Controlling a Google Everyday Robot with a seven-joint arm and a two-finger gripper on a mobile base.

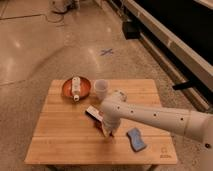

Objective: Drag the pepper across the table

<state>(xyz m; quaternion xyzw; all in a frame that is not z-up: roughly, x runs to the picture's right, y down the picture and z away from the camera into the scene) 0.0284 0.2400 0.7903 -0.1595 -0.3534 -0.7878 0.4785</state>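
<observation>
My arm reaches in from the right over the light wooden table [60, 145]. The gripper [107, 132] points down and touches or nearly touches the tabletop at its middle, just in front of a red-and-white packet [92, 113]. The pepper does not show clearly; it is either hidden under the gripper or out of sight. The wrist blocks the view of the spot beneath the gripper.
An orange-brown bowl [67, 90] with a white bottle [76, 87] in it stands at the back left. A white cup [101, 89] stands next to it. A blue sponge [136, 139] lies front right, close to the gripper. A small logo [165, 155] marks the front right corner.
</observation>
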